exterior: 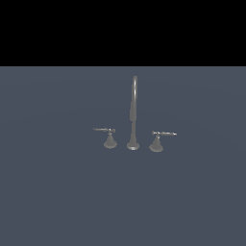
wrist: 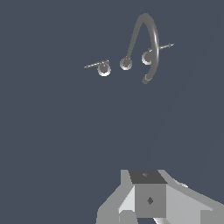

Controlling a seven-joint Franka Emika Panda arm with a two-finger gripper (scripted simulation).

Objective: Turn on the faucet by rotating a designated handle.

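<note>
Counter [exterior: 57, 192]: flat, dark, carries the set.
Faucet [exterior: 134, 113]: rigid metal, fixed; spout upright, well ahead of the fingers [wrist: 148, 199].
Handle [exterior: 109, 138]: stiff, likely slick; push near the bar tip. Bar horizontal, pointing to the exterior view's left.
Fingers: far from it, grip state hidden.

Not much else going on here, just a flat, matte slate-blue desk [exterior: 57, 192] filling the lower part of the exterior view, with plain black background [exterior: 123, 29] above its far edge.
</note>
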